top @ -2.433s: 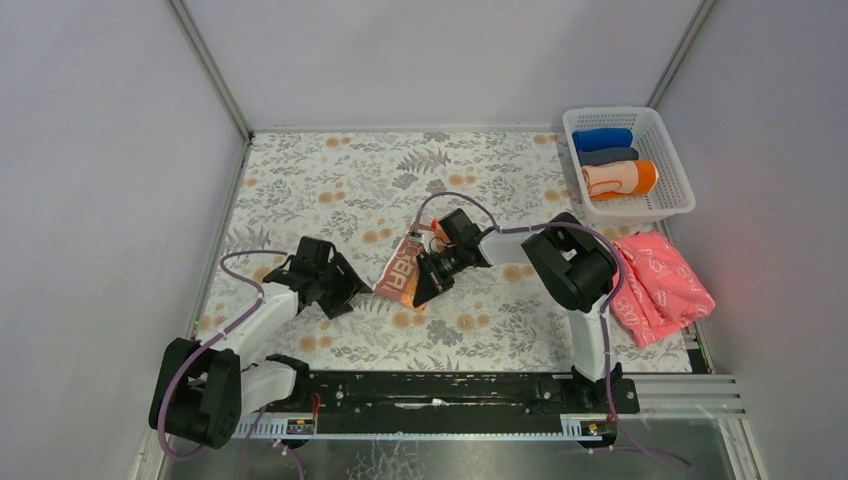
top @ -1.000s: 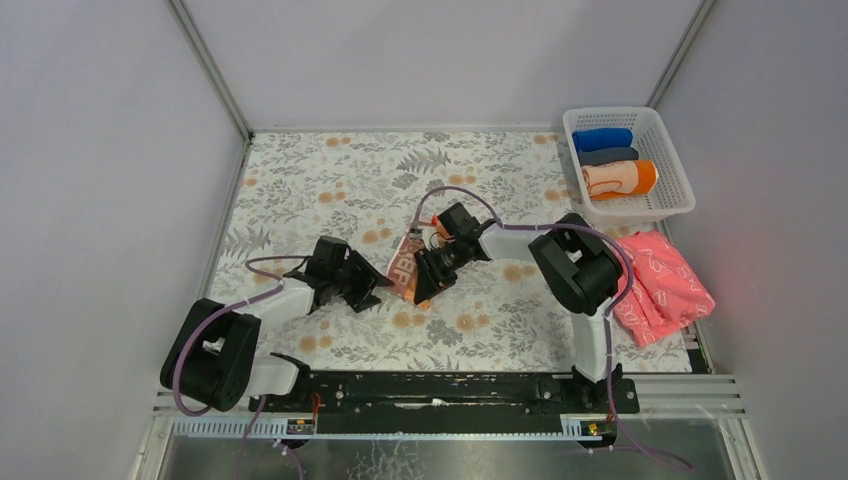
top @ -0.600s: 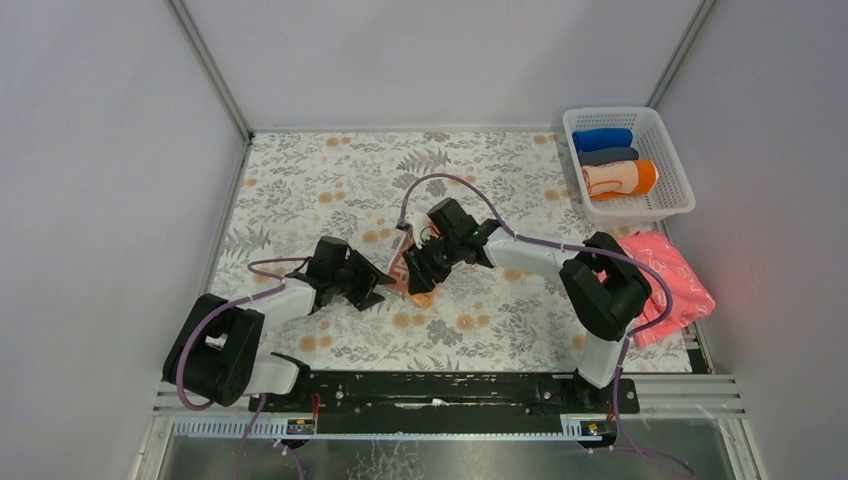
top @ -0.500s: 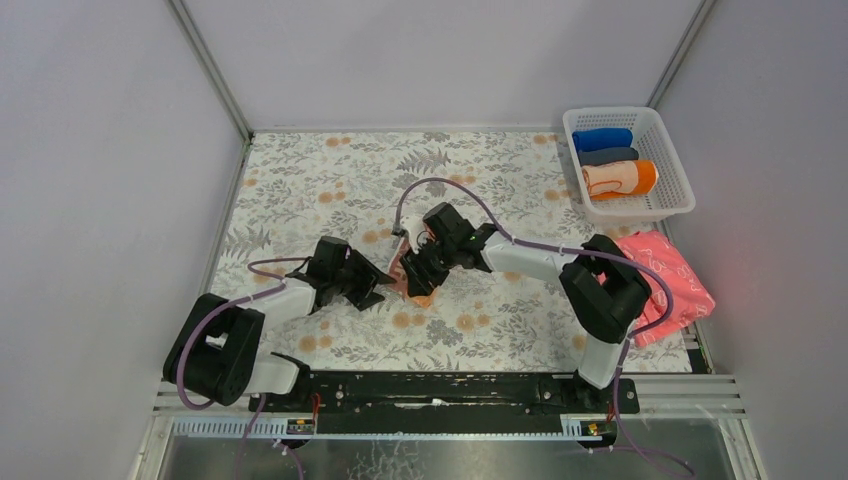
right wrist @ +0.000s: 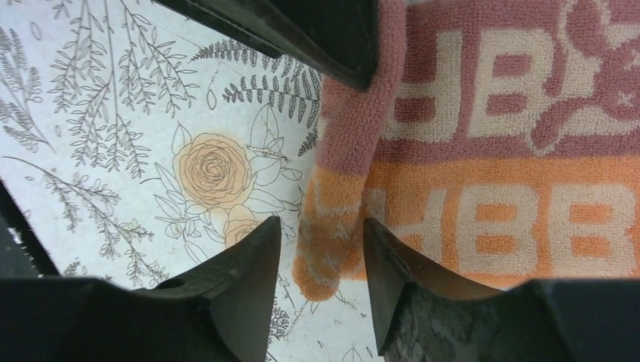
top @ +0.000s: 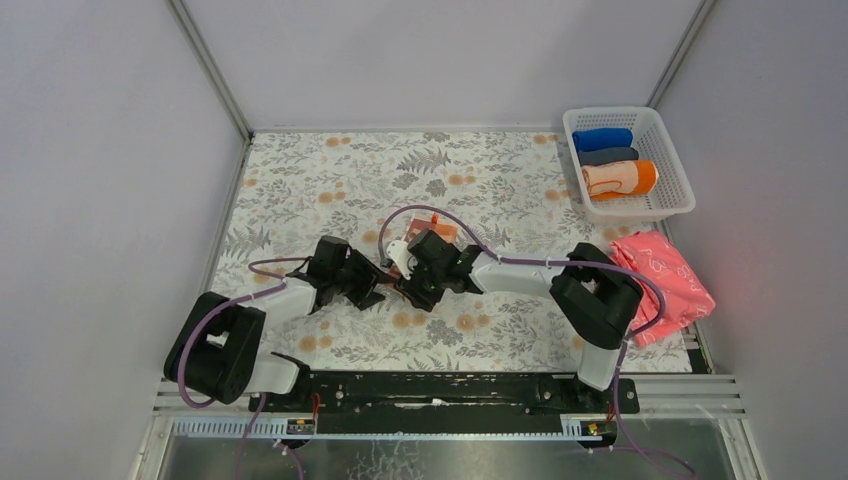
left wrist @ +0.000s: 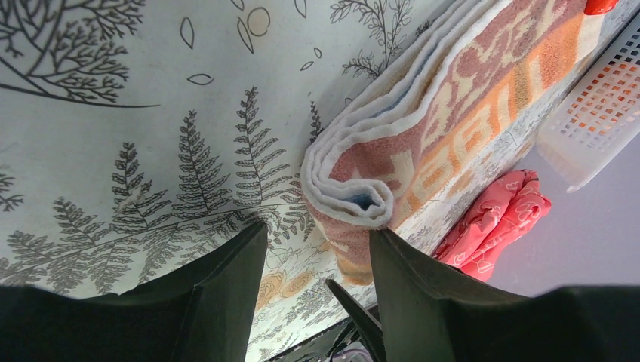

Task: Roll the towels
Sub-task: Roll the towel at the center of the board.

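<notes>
The mauve and orange towel [left wrist: 453,113] with cream lettering lies on the floral tabletop, its near end curled into a roll [left wrist: 351,188]. In the top view both wrists hide most of it. My left gripper [left wrist: 317,230] is open at the roll's end, with the right finger touching the cloth and the left finger apart from it. From the other side my right gripper [right wrist: 321,226] is open astride the rolled edge [right wrist: 332,249]. The two grippers [top: 375,285] [top: 408,285] meet at mid-table. The orange-bordered towel [top: 620,178] sits rolled in the basket.
A white basket [top: 680,205] at the back right also holds a blue roll [top: 603,138] and a dark grey roll [top: 608,156]. A pink cloth [top: 660,280] lies crumpled at the right edge. Walls close in the left, back and right sides.
My right gripper has turned in place at the towel and opened its jaws. The flat towel seen earlier is now mostly hidden under it. The left gripper has moved right and a little down.
</notes>
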Controlling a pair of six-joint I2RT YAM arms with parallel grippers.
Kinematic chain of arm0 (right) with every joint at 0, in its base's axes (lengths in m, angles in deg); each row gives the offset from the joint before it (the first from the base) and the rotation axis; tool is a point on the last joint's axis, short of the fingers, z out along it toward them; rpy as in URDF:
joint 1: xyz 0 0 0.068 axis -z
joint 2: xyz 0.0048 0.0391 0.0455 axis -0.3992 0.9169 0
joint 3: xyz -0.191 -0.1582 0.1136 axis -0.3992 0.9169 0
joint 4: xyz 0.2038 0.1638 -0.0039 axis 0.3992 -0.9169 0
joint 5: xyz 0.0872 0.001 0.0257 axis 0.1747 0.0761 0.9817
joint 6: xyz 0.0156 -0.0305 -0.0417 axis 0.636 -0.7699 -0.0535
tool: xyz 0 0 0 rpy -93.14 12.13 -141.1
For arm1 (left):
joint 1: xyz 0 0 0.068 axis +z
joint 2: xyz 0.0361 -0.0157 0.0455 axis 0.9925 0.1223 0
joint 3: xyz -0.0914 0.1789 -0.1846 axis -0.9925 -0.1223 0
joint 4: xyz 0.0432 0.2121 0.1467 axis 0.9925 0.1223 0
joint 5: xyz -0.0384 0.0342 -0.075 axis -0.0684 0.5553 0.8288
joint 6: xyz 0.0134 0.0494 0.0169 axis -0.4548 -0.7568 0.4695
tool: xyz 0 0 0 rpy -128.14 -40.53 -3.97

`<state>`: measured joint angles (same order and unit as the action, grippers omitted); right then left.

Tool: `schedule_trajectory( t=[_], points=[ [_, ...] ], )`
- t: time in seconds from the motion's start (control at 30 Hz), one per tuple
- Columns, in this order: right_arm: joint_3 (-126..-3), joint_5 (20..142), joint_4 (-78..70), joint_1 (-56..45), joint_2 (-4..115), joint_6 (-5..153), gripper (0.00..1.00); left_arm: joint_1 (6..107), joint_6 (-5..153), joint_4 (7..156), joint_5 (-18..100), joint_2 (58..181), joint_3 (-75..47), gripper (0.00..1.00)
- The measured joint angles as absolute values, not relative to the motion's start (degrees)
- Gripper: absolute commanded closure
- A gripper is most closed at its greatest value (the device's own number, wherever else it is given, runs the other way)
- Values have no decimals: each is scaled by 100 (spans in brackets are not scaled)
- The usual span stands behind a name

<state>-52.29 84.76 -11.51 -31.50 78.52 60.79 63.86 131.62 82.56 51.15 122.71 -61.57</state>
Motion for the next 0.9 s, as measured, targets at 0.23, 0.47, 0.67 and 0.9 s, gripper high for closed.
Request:
schedule_trajectory(
  t=[0.23, 0.47, 0.67, 0.9],
  points=[
    [-5233, 8412, -1179, -3235, 7964, 5905, 85, 6386, 13162, 8240, 5122, 12284, -6150, 46],
    [-5500, 9306, -1367, -3062, 8200, 5946, 100, 6386, 13159, 8267, 5119, 12286, -6129, 47],
    [-5629, 10637, -1369, -2444, 8412, 6353, 100, 6386, 13159, 8302, 5115, 12295, -6126, 51],
    [-5629, 11544, -1216, -1873, 8689, 7074, 90, 6382, 13162, 8380, 5060, 12299, -6124, 56]
  ],
)
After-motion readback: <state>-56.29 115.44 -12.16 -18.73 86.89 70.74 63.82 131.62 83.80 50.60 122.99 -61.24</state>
